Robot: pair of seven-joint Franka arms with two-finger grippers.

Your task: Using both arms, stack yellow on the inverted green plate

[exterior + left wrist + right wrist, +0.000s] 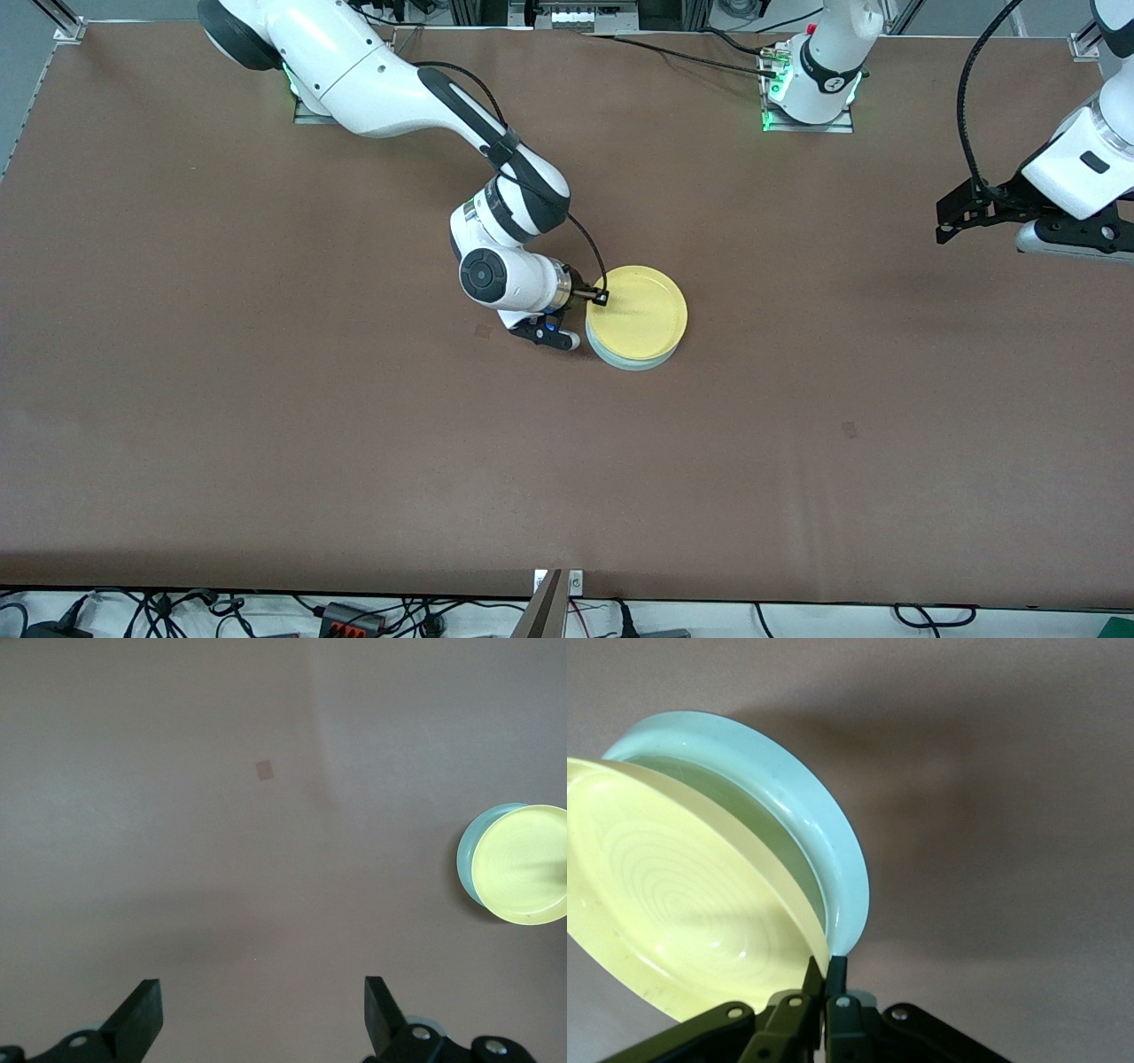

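Observation:
The yellow plate (pixel 640 310) lies on the pale green plate (pixel 633 361) near the table's middle, a little offset, so a green crescent shows at the edge nearer the front camera. My right gripper (pixel 590 310) is at the stack's edge toward the right arm's end and is shut on the yellow plate's rim. In the right wrist view its fingertips (pixel 826 964) pinch the yellow rim (pixel 673 904), with the green plate (pixel 788 806) just under it. My left gripper (pixel 950 220) is open and empty, held above the table at the left arm's end. Its wrist view (pixel 263 992) shows both plates far off (pixel 523 864).
The brown table (pixel 266 399) carries only the two plates. Small dark marks show on its surface (pixel 849 430). The arms' bases (pixel 811 97) stand along the edge farthest from the front camera.

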